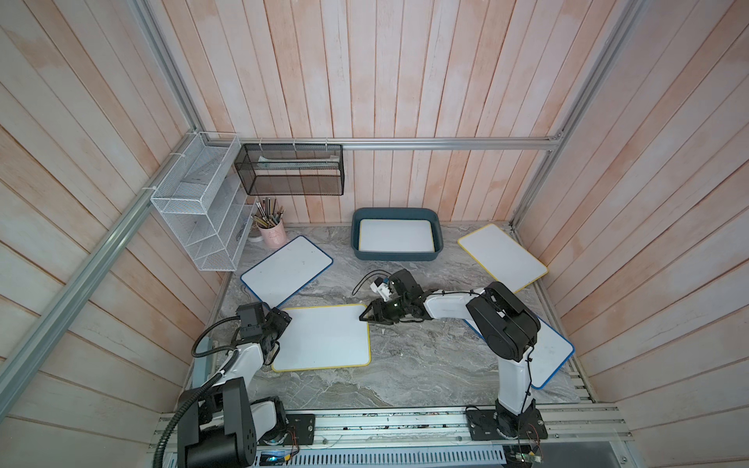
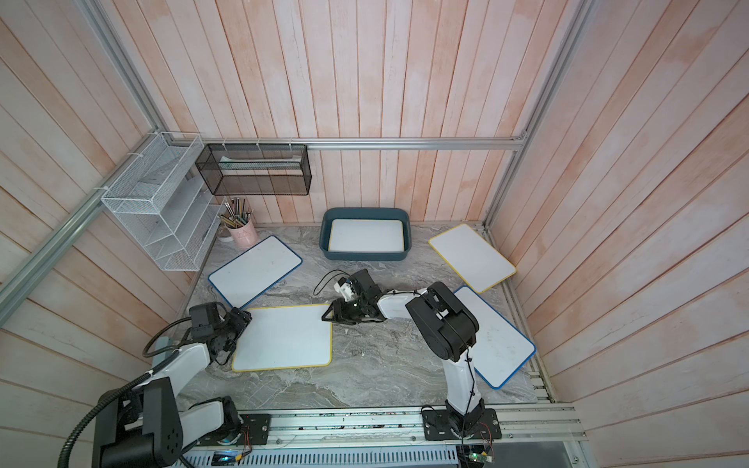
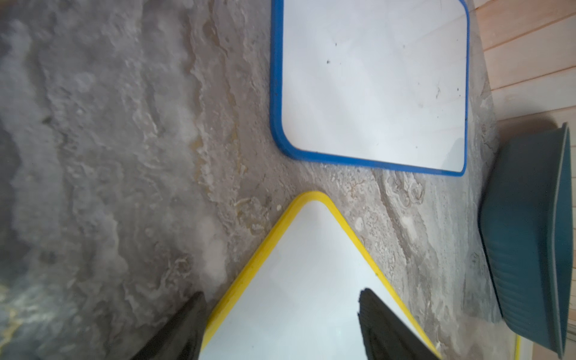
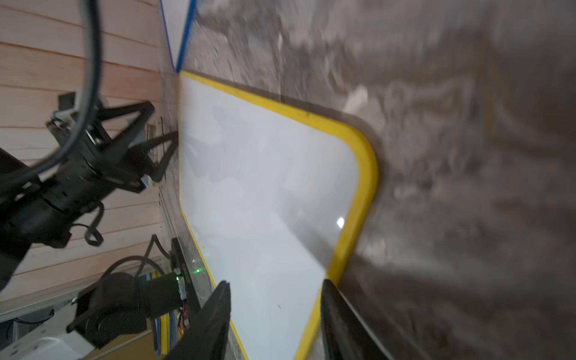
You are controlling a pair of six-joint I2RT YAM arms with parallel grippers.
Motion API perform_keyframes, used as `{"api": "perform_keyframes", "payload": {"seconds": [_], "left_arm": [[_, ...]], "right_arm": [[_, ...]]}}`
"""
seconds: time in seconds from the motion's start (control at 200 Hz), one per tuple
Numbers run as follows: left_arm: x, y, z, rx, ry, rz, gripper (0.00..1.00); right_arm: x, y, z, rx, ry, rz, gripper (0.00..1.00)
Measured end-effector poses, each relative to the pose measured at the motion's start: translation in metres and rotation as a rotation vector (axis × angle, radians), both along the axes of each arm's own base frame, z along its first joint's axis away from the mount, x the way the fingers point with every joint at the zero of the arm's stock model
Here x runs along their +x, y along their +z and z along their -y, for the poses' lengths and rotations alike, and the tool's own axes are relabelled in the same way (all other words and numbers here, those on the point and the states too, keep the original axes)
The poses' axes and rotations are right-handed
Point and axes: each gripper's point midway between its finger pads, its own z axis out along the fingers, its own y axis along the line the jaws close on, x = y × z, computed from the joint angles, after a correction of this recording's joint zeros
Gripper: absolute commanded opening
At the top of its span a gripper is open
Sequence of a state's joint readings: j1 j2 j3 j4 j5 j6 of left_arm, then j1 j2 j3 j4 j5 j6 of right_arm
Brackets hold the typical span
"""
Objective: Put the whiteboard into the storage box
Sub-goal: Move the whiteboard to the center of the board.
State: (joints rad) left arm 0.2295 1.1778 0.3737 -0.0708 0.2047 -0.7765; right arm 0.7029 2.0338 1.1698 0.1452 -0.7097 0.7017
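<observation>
A yellow-framed whiteboard (image 1: 322, 336) (image 2: 283, 336) lies on the marble table between my two grippers. My left gripper (image 1: 279, 330) (image 3: 283, 294) is open at the board's far-left corner, with one finger over the white face and the other outside the yellow frame (image 3: 258, 261). My right gripper (image 1: 364, 316) (image 4: 276, 283) is open astride the board's far-right corner (image 4: 358, 187). The teal storage box (image 1: 395, 255) (image 2: 364, 254) (image 3: 530, 233) stands at the back centre. Another whiteboard (image 1: 396, 235) lies flat inside it.
A blue-framed whiteboard (image 1: 287, 269) (image 3: 374, 84) lies at the back left, a yellow-framed one (image 1: 502, 255) at the back right, and a blue-framed one (image 1: 555, 352) under my right arm. A pink pen cup (image 1: 272, 235), white wire basket (image 1: 202, 210) and black mesh rack (image 1: 292, 170) occupy the back-left corner.
</observation>
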Motion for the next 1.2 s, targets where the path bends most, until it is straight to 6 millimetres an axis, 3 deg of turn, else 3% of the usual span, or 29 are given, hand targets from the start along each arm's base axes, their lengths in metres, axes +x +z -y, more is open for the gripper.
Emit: {"api": "perform_keyframes", "payload": {"seconds": [0.095,0.185,0.26,0.38,0.53,0.65,0.79,0.905,1.03,1.12,1.2], "left_arm": [[-0.006,0.000,0.013,-0.044,-0.030,0.004,0.76],[-0.008,0.000,0.022,-0.073,-0.056,0.001,0.75],[-0.007,0.000,0.030,-0.083,-0.086,-0.010,0.75],[-0.005,0.000,0.049,-0.100,-0.145,-0.025,0.75],[-0.003,0.000,0.085,-0.138,-0.237,-0.047,0.73],[-0.005,0.001,0.138,-0.191,-0.353,-0.072,0.73],[-0.023,0.002,0.196,-0.234,-0.472,-0.121,0.73],[-0.033,0.002,0.226,-0.257,-0.526,-0.156,0.73],[-0.034,0.002,0.234,-0.213,-0.539,-0.187,0.73],[-0.030,0.004,0.220,-0.099,-0.522,-0.212,0.73],[-0.015,0.017,0.208,0.015,-0.512,-0.187,0.73]], "right_arm": [[0.033,0.029,-0.011,0.055,-0.003,0.098,0.48],[0.050,0.042,-0.006,0.075,-0.017,0.149,0.48],[0.059,0.038,0.011,0.061,-0.043,0.153,0.48],[0.060,0.021,0.054,-0.005,-0.105,0.127,0.48],[0.052,0.013,0.105,-0.072,-0.174,0.108,0.48],[0.048,0.016,0.136,-0.096,-0.222,0.113,0.48],[0.040,0.024,0.160,-0.118,-0.246,0.106,0.48],[0.027,0.042,0.167,-0.137,-0.228,0.130,0.48],[0.005,0.057,0.179,-0.172,-0.213,0.148,0.48],[-0.021,0.056,0.188,-0.191,-0.206,0.114,0.48],[-0.048,0.048,0.192,-0.207,-0.189,0.061,0.48]]}}
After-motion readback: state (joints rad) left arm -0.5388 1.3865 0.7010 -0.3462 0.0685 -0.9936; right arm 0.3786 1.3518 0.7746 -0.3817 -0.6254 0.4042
